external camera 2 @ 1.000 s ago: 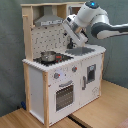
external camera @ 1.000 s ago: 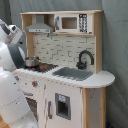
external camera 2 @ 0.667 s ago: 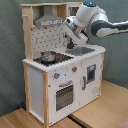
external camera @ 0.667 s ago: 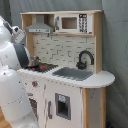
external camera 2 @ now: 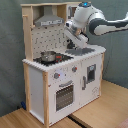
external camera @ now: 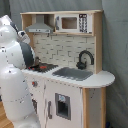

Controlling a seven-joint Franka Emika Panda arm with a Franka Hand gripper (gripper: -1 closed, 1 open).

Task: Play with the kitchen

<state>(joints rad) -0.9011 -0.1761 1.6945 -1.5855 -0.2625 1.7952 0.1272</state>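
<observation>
On a wood tabletop (external camera 2: 100, 107), against grey curtain (external camera 2: 11, 60), the kitchen (external camera 2: 65, 70) is seen standing upright. One hob (external camera 2: 56, 58) is noted, with one small pot (external camera 2: 48, 55) set on it; one sink (external camera: 73, 73), one black tap (external camera: 85, 58), one microwave (external camera: 71, 23), one hood (external camera 2: 48, 20), one oven door (external camera 2: 64, 95). The arm (external camera 2: 95, 22) reaches in front of the counter. The gripper (external camera 2: 74, 39) hangs in front of the kitchen; whether its fingers are apart cannot be told. The first exterior view's left is largely blocked by the arm's white body.
</observation>
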